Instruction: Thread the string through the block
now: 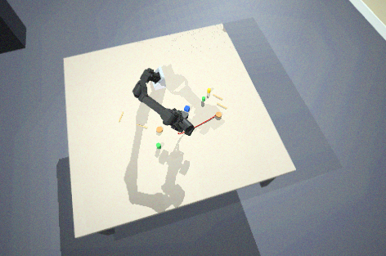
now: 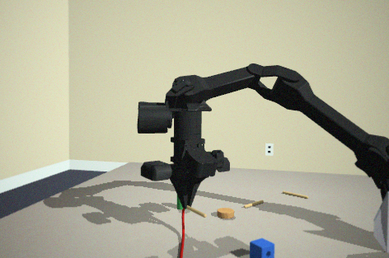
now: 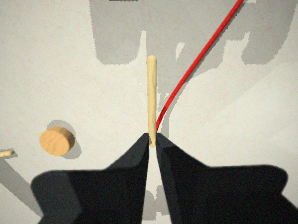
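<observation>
The blue block [image 1: 186,109] [image 2: 261,250] stands on the table; a dark hole shows in one side in the exterior view. The red string [image 1: 205,122] [image 2: 183,230] [image 3: 192,70] runs from the round button [image 1: 218,114] up to my gripper [image 2: 186,207] [image 3: 152,137]. The gripper points down and is shut on one end of the stick [image 2: 197,211] [image 3: 152,95], where the string meets it. The stick sticks out ahead of the fingertips, above the table. The block is out of the wrist view. In the top view the arm hides the stick.
A second wooden disc [image 1: 159,129] [image 2: 226,213] [image 3: 57,141] and a green cylinder [image 1: 159,145] [image 2: 180,202] stand near the gripper. Loose sticks lie at left [image 1: 121,117] [image 1: 142,126] and right [image 1: 217,97] [image 1: 222,106]. A green piece [image 1: 204,99] and a yellow piece [image 1: 208,90] stand beyond the block.
</observation>
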You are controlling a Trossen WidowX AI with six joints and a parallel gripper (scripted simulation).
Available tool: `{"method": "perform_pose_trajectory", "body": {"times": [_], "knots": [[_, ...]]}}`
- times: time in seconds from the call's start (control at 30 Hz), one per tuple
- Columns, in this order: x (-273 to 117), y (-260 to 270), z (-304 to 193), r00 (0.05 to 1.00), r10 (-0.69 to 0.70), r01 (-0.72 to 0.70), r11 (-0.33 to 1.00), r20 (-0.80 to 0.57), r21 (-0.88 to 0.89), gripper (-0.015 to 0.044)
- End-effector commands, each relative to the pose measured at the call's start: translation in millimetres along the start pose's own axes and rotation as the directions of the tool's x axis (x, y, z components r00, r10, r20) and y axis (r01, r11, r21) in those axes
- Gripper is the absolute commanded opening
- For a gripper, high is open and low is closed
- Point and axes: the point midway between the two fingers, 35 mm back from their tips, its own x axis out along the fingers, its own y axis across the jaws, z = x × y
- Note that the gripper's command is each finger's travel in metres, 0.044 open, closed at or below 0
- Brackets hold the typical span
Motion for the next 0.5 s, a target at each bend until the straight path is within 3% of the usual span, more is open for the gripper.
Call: {"method": "perform_pose_trajectory", "body": {"times": [0.0, 0.47], "knots": [[2, 3, -1, 1.0, -0.003, 0.003, 1.0, -0.006, 0.001, 0.0], [13, 14, 5, 1.0, -0.002, 0.002, 1.0, -0.006, 0.001, 0.0]]}}
